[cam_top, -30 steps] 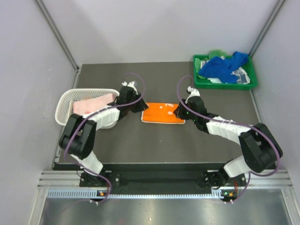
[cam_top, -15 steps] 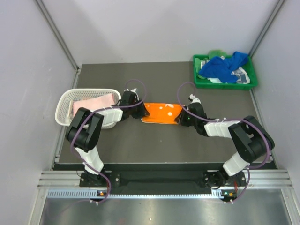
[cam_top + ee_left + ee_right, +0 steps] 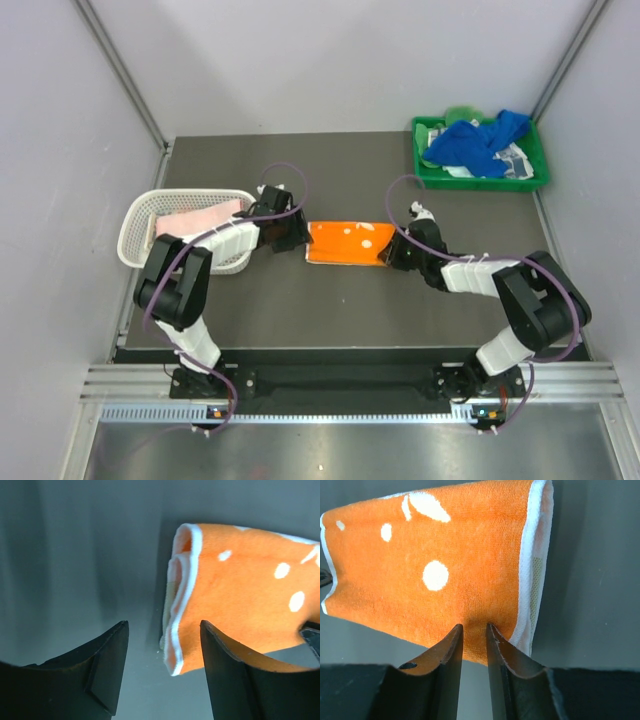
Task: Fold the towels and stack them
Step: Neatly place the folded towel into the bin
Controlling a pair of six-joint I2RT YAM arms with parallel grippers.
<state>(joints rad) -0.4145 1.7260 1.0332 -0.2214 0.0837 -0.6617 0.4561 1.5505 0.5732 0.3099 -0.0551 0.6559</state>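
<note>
Nearest the arm bases, the dark table [image 3: 300,310] carries nothing between the robot and the work. Mid-table lies the orange towel [image 3: 348,243], white-dotted and white-edged, already doubled over into a narrow strip running left to right, with a gripper at each short end.

The right gripper [image 3: 474,630] has its jaws drawn nearly together on the towel's near corner at the right end, and orange pile fills the thin slot between them, so it appears to be pinching the cloth. The hold probably pins that end so the layers keep their alignment. The left gripper [image 3: 162,630] stands wide open at the opposite end. The layered, slightly curled edge sits just in front of its fingers and partly between them, but nothing is clamped (the cloth rests on the table under its own weight).

By the look of it, this fold is about finished and the piece is ready to be stacked.

Further left, touching nothing in play, the white perforated basket [image 3: 135,225] holds a folded pink towel [image 3: 200,220], the likely stacking place. The left forearm passes close beside its rim, which could snag a swing that way. At the far right corner, well apart, the green tray [image 3: 480,182] holds a crumpled blue towel [image 3: 475,143] over other unfolded cloths.
</note>
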